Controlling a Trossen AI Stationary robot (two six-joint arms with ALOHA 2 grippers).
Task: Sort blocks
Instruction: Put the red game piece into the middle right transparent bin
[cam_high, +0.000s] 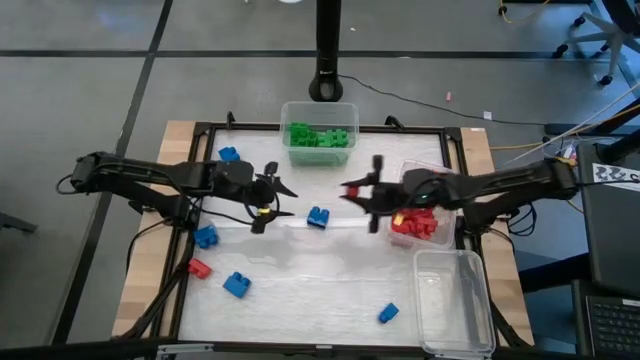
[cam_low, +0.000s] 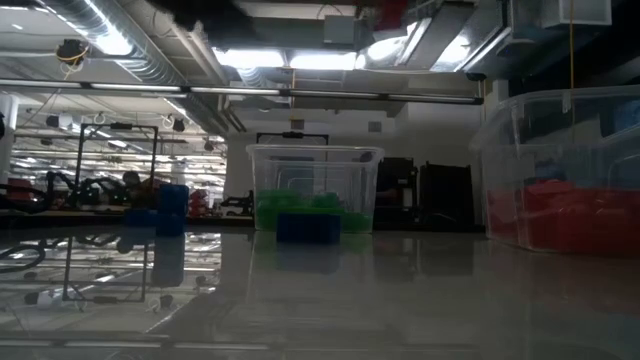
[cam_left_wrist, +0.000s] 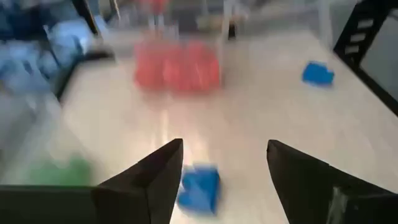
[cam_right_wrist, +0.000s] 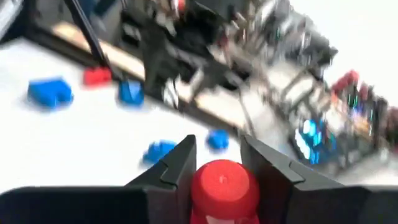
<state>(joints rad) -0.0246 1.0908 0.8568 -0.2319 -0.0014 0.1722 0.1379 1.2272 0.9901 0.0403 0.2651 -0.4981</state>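
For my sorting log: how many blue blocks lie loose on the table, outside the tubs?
5 small blue studded plastic bricks: far left, left edge, centre, near left, near right. The arms may hide others.

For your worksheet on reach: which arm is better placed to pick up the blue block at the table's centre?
Left. Its open end effector faces the blue block, while the right end effector already holds a red block.

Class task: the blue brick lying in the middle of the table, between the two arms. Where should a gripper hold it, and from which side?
Grip the blue brick across its two opposite side walls, coming straight down from above. It lies flat and alone, with bare table round it. The open left gripper is nearest.
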